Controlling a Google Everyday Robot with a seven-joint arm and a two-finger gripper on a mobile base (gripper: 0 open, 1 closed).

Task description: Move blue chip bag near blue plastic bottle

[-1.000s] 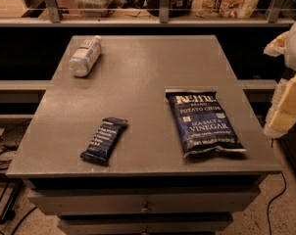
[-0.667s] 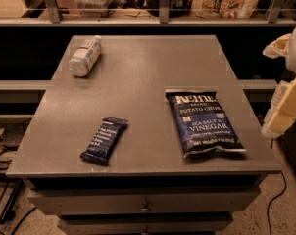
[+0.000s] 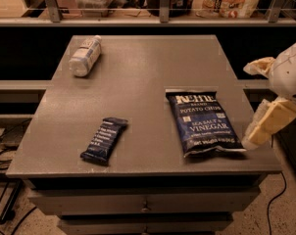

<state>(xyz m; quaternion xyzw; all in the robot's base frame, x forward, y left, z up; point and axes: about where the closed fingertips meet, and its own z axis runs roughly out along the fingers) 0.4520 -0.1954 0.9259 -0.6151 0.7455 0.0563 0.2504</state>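
- Against the earlier pictures, the gripper (image 3: 251, 106) is found shifted a little leftward and downward at the right edge of the table (image 3: 138, 82). It is brought closer to the blue chip bag (image 3: 204, 124), while the bag, the bottle and the wrapper are left where they were.
- At the far left, below the table level, dark cables (image 3: 3, 148) are seen on the floor.
- The blue plastic bottle (image 3: 85, 56) is laid on its side near the table's back left corner, with its white cap turned toward the back and its pale label facing up.
- A small dark blue snack bar wrapper (image 3: 104, 140) is placed flat at the front left, slightly angled, well apart from the bottle.
- The blue chip bag is laid flat on the right half of the table, toward the front, with its white lettering facing up. It is kept well apart from the bottle, which lies diagonally across the surface from it.
- The gripper is held just beside the bag's right edge, over the table's right side. Its pale fingers (image 3: 270, 124) are seen spread apart, one above the other, with nothing held between them. The lower fingertip is seen very near the bag's front right corner, but contact cannot be confirmed.
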